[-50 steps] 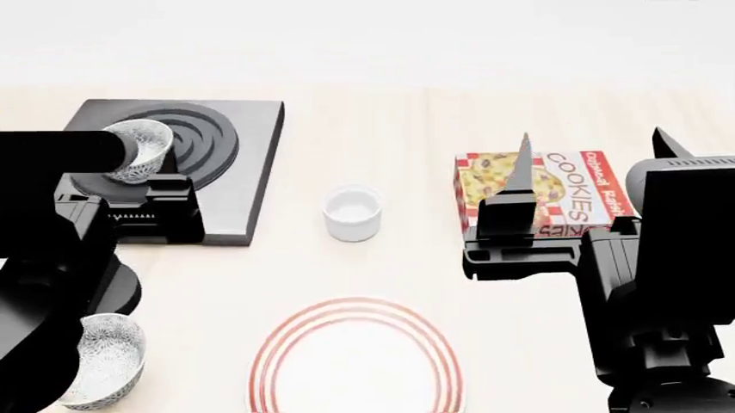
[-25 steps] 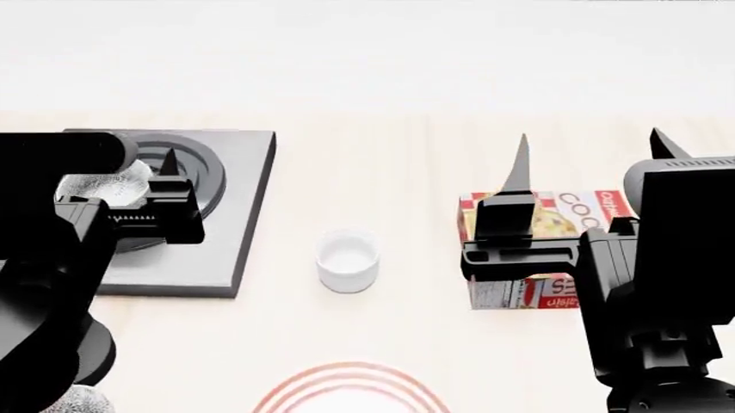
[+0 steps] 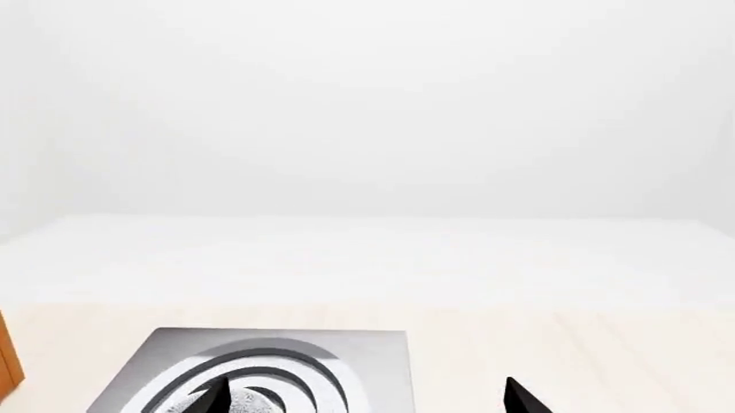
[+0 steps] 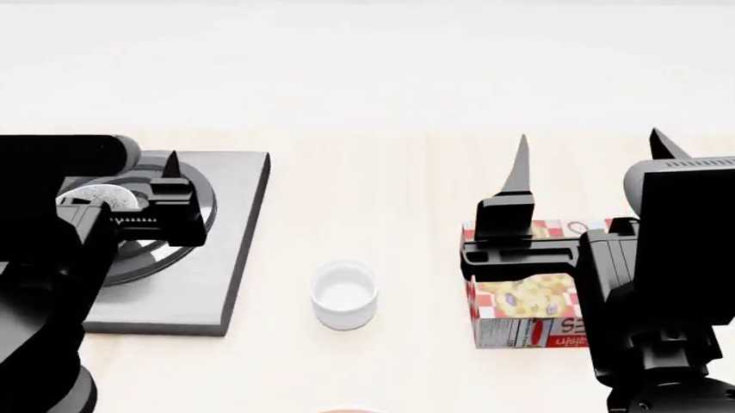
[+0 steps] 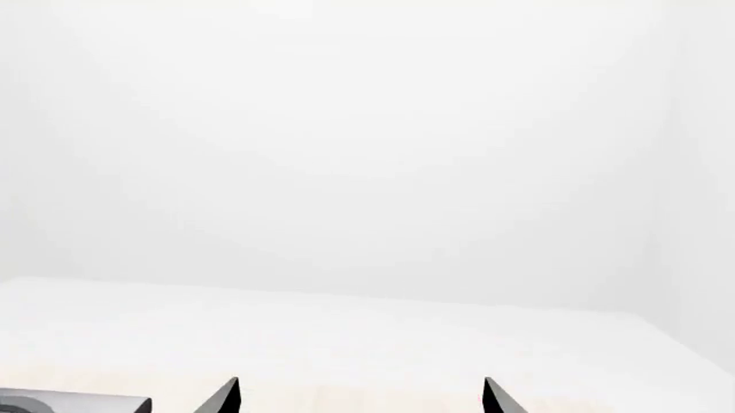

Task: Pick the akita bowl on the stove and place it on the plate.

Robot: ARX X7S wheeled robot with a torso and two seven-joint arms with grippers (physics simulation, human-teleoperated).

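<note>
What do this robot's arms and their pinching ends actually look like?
Both arms are matte black, built of blocky and rounded housings, with no cables or markings visible. The left tool and right tool each end in two thin, pointed black fingers on a boxy black base; the left base shows a row of fine ridges.
</note>
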